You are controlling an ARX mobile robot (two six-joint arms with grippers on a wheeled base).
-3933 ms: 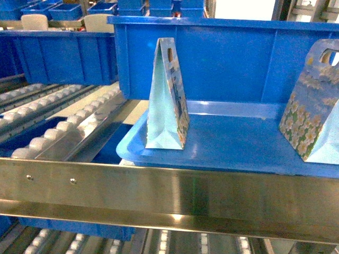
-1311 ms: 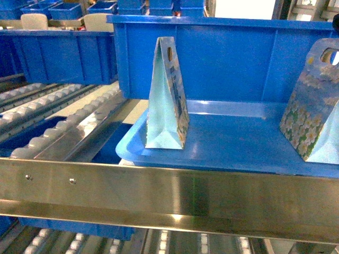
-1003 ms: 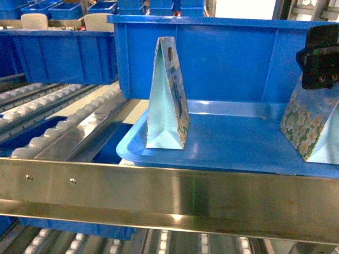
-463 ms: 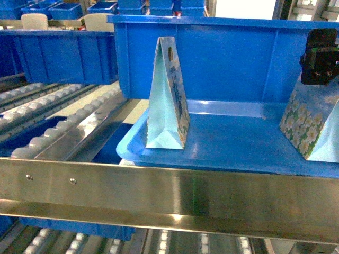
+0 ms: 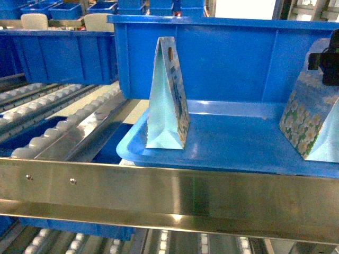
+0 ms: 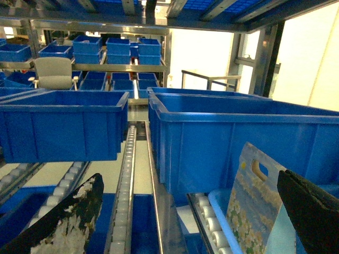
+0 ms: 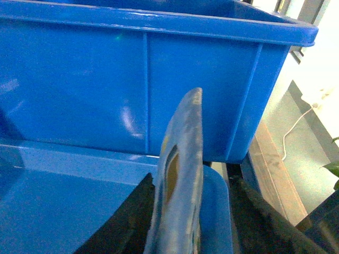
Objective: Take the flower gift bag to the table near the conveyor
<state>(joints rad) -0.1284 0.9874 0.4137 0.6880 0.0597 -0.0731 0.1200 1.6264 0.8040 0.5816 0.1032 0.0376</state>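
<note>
A: Which bag do you have?

B: Right-hand flower gift bag point(image 5: 310, 119), upright on the blue tray point(image 5: 238, 143), handle end up, leaning slightly right.

A: Right gripper point(image 7: 193, 211)?

B: I see its fingers point(image 7: 127, 217) apart, straddling the bag's top edge, one each side; contact unclear. Left gripper point(image 6: 185, 211) is open, clear of the other bag point(image 6: 254, 203).

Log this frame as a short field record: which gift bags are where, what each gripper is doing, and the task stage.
left bag: flower-print paper gift bag, upright on the shiny blue plastic tray
right bag: second flower-print gift bag, upright at the tray's right end
right gripper: open, fingers either side of the right bag's handle top; contact not clear
left gripper: open, holding nothing, left bag seen between its fingers
behind tray: deep blue plastic bin
conveyor: roller tracks left of tray
stage: no bag lifted yet
</note>
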